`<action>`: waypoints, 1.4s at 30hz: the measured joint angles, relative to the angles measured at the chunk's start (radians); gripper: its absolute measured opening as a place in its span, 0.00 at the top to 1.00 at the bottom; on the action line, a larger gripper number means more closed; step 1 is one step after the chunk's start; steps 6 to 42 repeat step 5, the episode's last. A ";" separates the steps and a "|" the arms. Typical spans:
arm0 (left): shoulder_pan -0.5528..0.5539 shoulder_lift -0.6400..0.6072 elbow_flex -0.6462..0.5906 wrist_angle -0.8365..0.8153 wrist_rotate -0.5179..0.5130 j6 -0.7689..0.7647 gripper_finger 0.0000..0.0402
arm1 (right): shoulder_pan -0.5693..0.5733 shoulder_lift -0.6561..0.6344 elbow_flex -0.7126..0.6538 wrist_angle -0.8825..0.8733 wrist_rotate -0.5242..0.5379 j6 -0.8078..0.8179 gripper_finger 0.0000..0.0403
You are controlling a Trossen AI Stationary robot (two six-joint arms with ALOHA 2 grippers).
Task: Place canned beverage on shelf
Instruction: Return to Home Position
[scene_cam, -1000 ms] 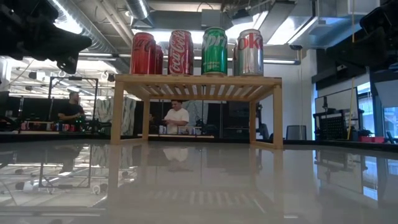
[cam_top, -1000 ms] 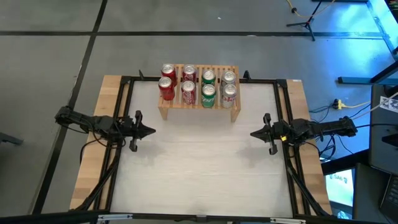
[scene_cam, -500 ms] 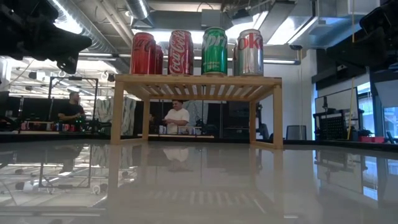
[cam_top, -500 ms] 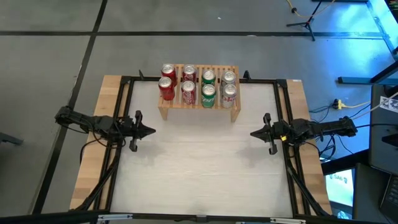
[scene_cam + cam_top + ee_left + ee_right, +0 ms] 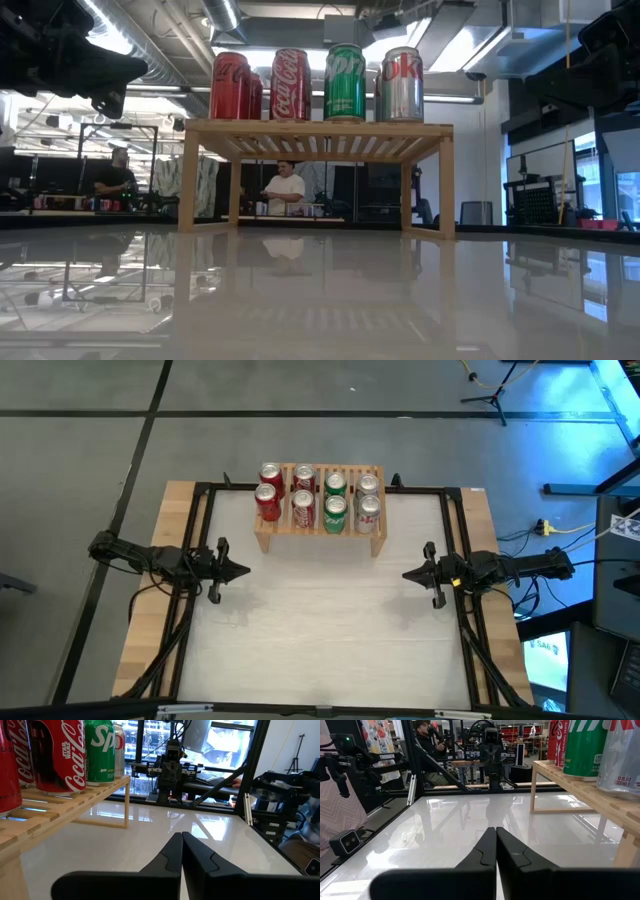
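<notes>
The left gripper (image 5: 240, 571) hangs over the left side of the table (image 5: 320, 630), its fingers pressed together on nothing. At the far middle stands the shelf (image 5: 315, 128), carrying eight upright cans in two rows of four. Four red cans (image 5: 267, 501) fill the two left columns, then come two green cans (image 5: 335, 512), then two silver cans (image 5: 369, 510) at the right end, one behind the other. A silver can is probably light, thin-walled, slick and easily dented, so it is best pinched across mid-body. The right gripper (image 5: 408, 574) hangs over the right side, likewise clenched and empty.
</notes>
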 joint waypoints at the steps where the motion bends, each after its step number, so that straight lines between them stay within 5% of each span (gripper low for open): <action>1: 0.000 0.000 0.000 0.000 0.000 0.000 1.00 | 0.000 0.000 0.000 0.000 0.000 0.000 1.00; 42: 0.000 0.000 0.000 0.000 0.000 0.000 1.00 | 0.000 0.000 0.000 0.000 0.000 0.000 1.00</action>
